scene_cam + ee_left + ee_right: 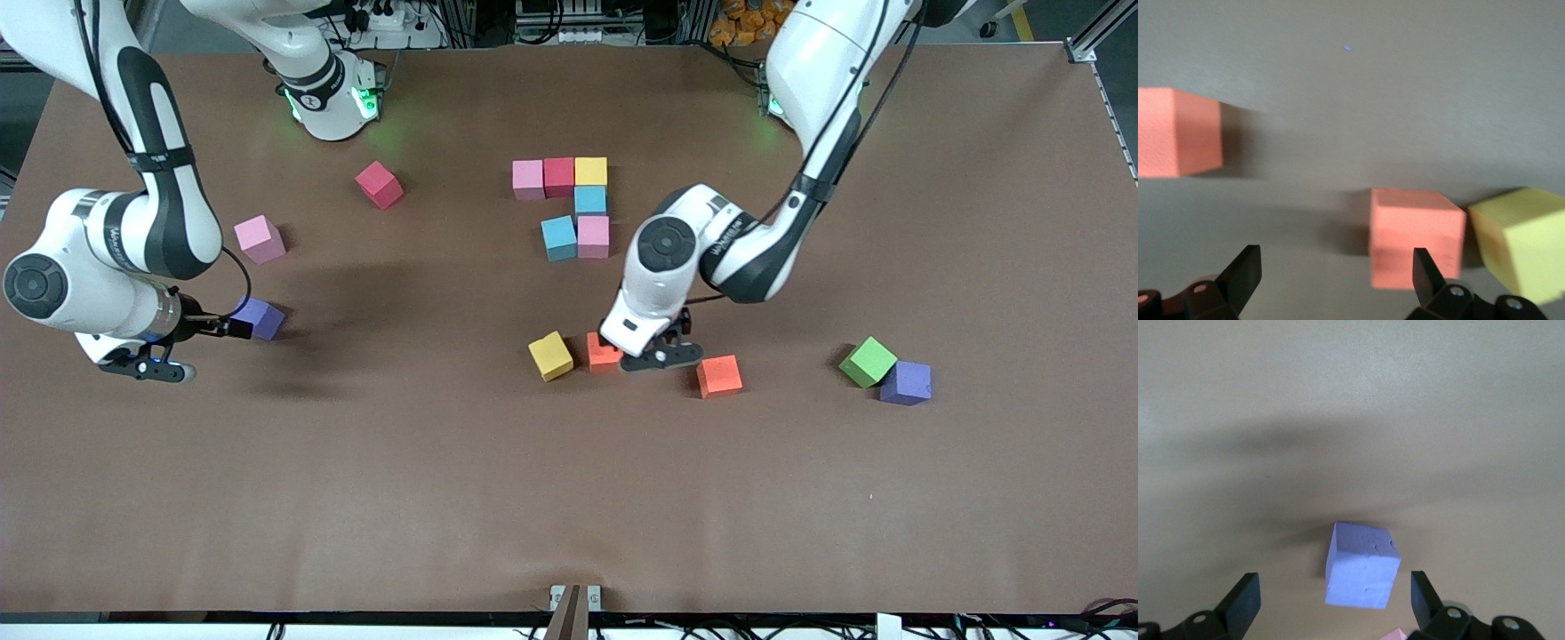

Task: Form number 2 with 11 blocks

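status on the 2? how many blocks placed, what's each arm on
Done: six blocks form the top of the number 2: pink, red, yellow row, blue below, then blue and pink. In hand: nothing gripped. The left gripper is open above the table near an orange block; the right gripper is open over a purple block. Left: five more placements.

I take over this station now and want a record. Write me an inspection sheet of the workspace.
Surface: brown table, bare apart from the cubes.
Job's things: six placed blocks form the digit's top; loose blocks are a crimson one, pink, two purple, yellow, two orange, green.
Clutter: nothing seen.
Grippers: left gripper open, above the table near an orange block; right gripper open over the purple block near the right arm's end.
Cables: along both arms; more past the table's edges.
Surroundings: metal frames, a power strip.
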